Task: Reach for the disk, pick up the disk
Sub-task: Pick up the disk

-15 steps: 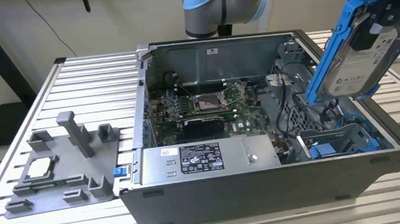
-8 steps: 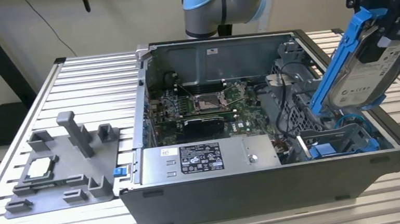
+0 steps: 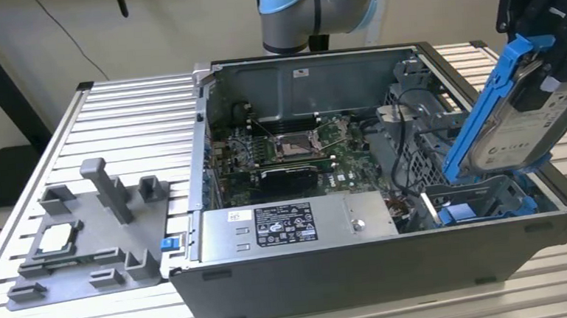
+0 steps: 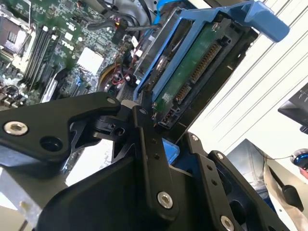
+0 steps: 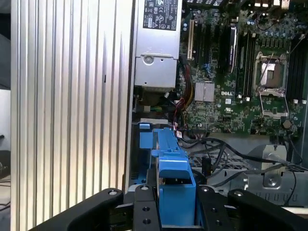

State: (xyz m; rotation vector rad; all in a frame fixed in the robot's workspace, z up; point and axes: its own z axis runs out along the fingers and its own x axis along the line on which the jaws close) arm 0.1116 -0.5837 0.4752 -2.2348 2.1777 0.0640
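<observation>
One silver-grey disk [image 3: 515, 139] in its blue bracket hangs tilted, lifted from the case [image 3: 369, 268]; the tool [image 5: 173, 211] is clamped on its bracket.

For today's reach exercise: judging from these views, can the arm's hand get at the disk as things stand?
Yes, it seems so: the hand looks shut on the disk at its blue bracket, holding it tilted above the open computer case. Nothing visible stands between them.
</observation>
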